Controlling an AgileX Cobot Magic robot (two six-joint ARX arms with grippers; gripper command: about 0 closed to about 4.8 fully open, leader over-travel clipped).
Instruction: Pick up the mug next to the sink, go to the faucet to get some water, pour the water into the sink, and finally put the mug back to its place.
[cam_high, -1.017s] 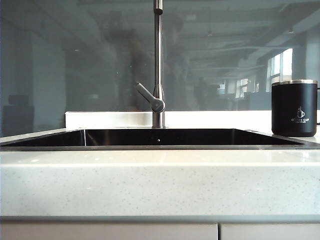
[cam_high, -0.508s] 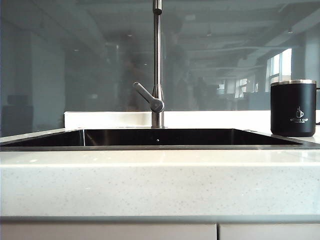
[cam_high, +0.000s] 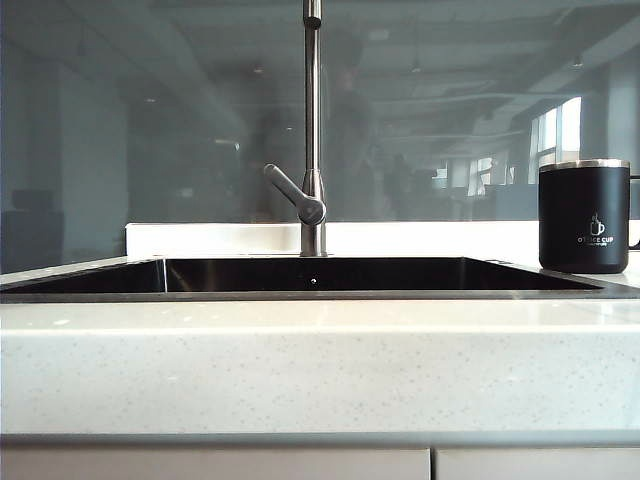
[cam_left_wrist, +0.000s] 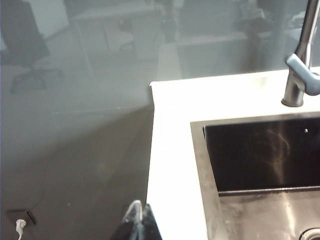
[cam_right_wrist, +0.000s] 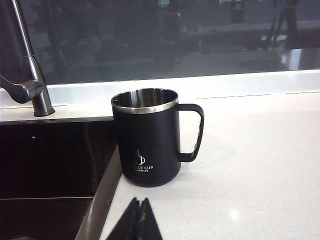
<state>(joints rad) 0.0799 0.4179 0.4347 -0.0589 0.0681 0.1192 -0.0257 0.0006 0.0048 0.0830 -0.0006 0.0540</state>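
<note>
The black mug (cam_high: 585, 216) with a silver rim stands upright on the white countertop at the right of the sink (cam_high: 300, 275). In the right wrist view the mug (cam_right_wrist: 146, 136) stands beside the sink's rim (cam_right_wrist: 102, 197), handle turned away from the basin. My right gripper (cam_right_wrist: 140, 202) is shut and empty, a short way in front of the mug. The faucet (cam_high: 313, 130) rises behind the basin's middle, lever angled to the left. My left gripper (cam_left_wrist: 140, 206) is nearly shut, over the counter's outer edge beside the sink (cam_left_wrist: 260, 155). Neither gripper shows in the exterior view.
A glass panel (cam_high: 150, 120) backs the counter behind the faucet (cam_left_wrist: 299, 70). In the left wrist view the white countertop (cam_left_wrist: 172, 150) ends in an edge with the glass panel beyond. A drain (cam_left_wrist: 312, 235) shows at the basin's bottom. A wide speckled counter front (cam_high: 320, 370) lies before the sink.
The exterior view has shifted slightly, with mug and faucet sliding a little to the left. Nothing on the counter has moved.
</note>
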